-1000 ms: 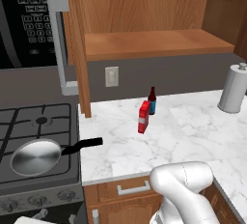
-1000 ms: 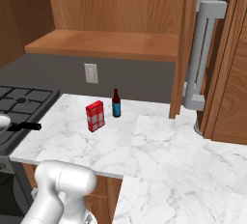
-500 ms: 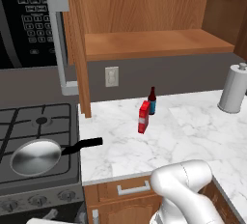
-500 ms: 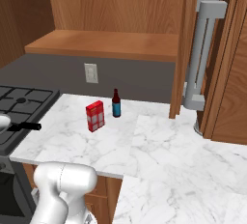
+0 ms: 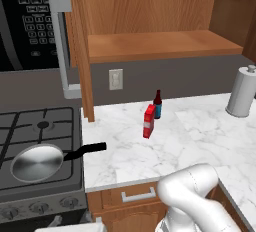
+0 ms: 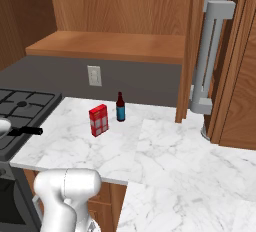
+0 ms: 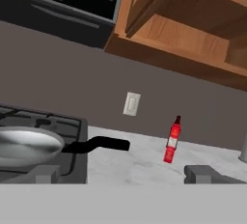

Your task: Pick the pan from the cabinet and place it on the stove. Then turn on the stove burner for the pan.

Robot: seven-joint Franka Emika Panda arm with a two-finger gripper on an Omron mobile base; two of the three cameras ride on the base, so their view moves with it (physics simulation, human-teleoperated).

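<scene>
The silver-grey pan point(image 5: 36, 161) sits on the front right grate of the dark stove point(image 5: 25, 126). Its black handle point(image 5: 86, 150) reaches out over the marble counter. The pan hides the stove burner beneath it. In the hand view the pan point(image 7: 26, 143) lies low at the left, beyond my gripper point(image 7: 125, 175). The gripper is open, its fingertips point(image 7: 46, 174) far apart with nothing between them. The brown cabinet point(image 5: 150, 46) above the counter stands open, its shelf bare. From the right base view only the pan's handle point(image 6: 27, 131) and the edge of its rim are visible.
A red box point(image 5: 149, 121) and a dark bottle point(image 5: 158, 104) stand mid-counter, a paper towel roll point(image 5: 241, 91) at the far right. The open cabinet door with its silver bar handle point(image 5: 62, 51) hangs beside the black microwave point(image 5: 25, 16). Grey knobs point(image 5: 30, 209) line the stove's front.
</scene>
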